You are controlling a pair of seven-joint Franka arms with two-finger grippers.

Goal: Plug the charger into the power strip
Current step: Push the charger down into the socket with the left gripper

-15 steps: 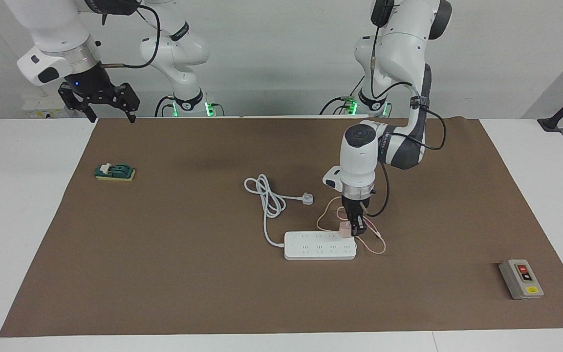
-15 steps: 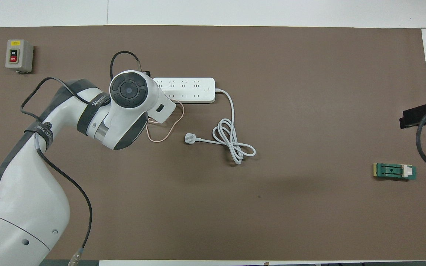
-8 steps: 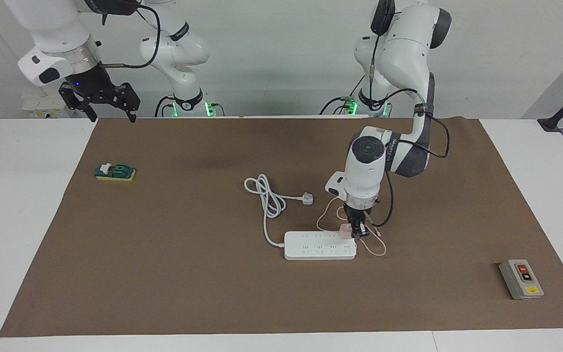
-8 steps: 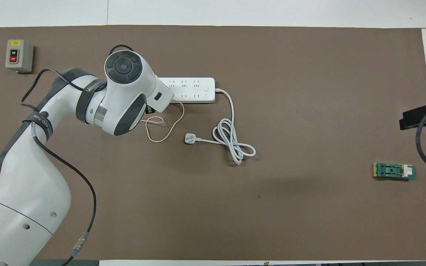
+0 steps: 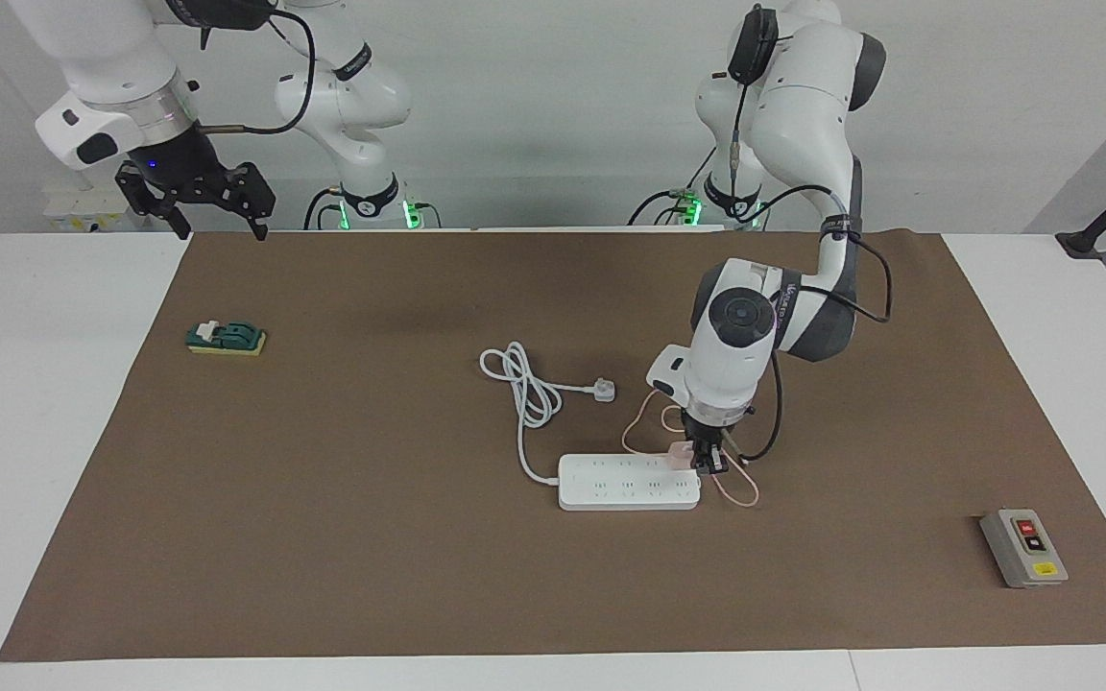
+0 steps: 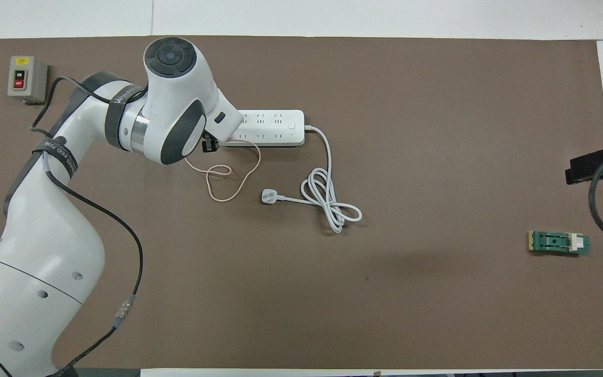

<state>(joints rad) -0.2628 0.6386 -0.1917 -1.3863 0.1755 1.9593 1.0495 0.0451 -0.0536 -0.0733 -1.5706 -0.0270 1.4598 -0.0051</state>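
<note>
The white power strip [image 5: 625, 485] [image 6: 275, 128] lies flat mid-table, its thick cord coiled beside it. The small pale-pink charger [image 5: 676, 455] sits at the strip's end toward the left arm, on the edge nearer the robots. My left gripper [image 5: 704, 464] [image 6: 208, 144] is shut on it, wrist tilted. The thin pink cable [image 5: 740, 491] [image 6: 228, 180] loops on the mat beside the strip. In the overhead view the arm hides the charger cube. My right gripper [image 5: 219, 228] [image 6: 589, 165] waits open, raised over the mat's edge at the right arm's end.
A white three-pin plug [image 5: 603, 390] [image 6: 269, 196] on the strip's cord lies nearer the robots than the strip. A grey button box [image 5: 1023, 548] [image 6: 26, 78] stands at the left arm's end. A green block [image 5: 227, 338] [image 6: 559, 243] lies at the right arm's end.
The left arm's wrist has leaned over and away from the robots while its gripper stays on the charger at the strip's end. The pink cable loop has shifted a little. The right arm has not moved.
</note>
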